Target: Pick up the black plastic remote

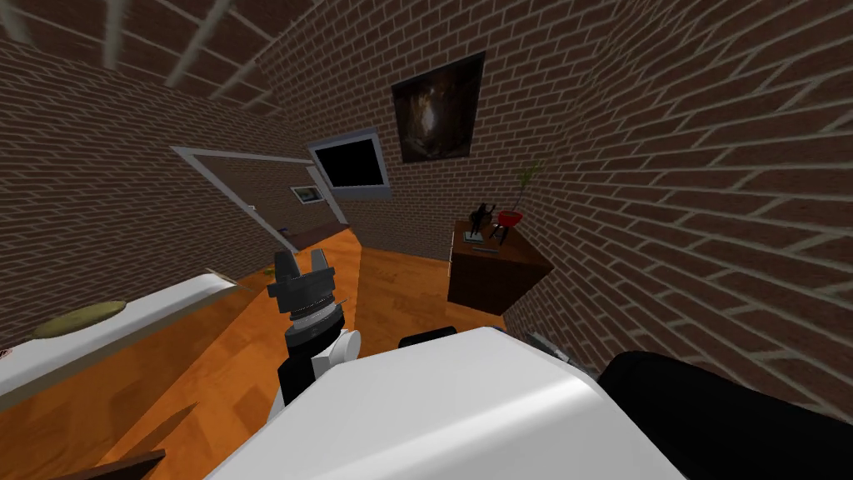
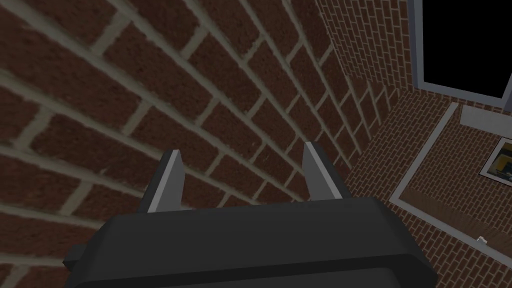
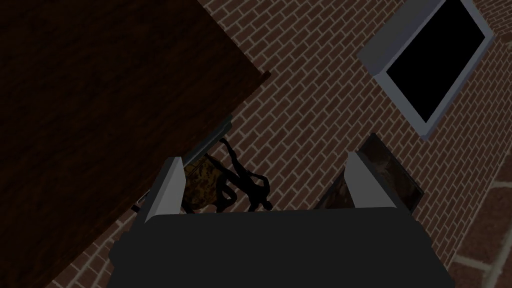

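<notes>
1. Looking down from the head, the left arm stood upright just ahead of the chest. Its wrist was straight, and the left gripper (image 1: 301,268) pointed up and away over the orange floor (image 1: 391,292). Its two fingers stood parted with nothing between them.
2. Further off in the same view, a dark wooden cabinet (image 1: 496,279) stood against the brick wall (image 1: 683,208), well apart from that gripper. On its top were a black figurine (image 1: 479,218) and a red pot (image 1: 510,218) with a thin green plant. A slim dark bar lay near the pot's foot and was probably the remote (image 1: 497,233), though it was too small to be sure.
3. To the robot's left, a white counter (image 1: 158,304) ran along the floor with a flat olive-tan object (image 1: 79,318) on it.
4. From the left wrist, the left gripper (image 2: 242,150) pointed at brick wall. Its blades were spread wide and held nothing.
5. From the right wrist, the right gripper (image 3: 265,159) was low beside the cabinet (image 3: 100,100) and looked up along its dark side. Its fingers were apart and empty.
6. Between those fingers, past the cabinet's top edge, the black figurine (image 3: 247,185) showed beside a mottled brown object (image 3: 202,187). I could not pick out the remote here.
</notes>
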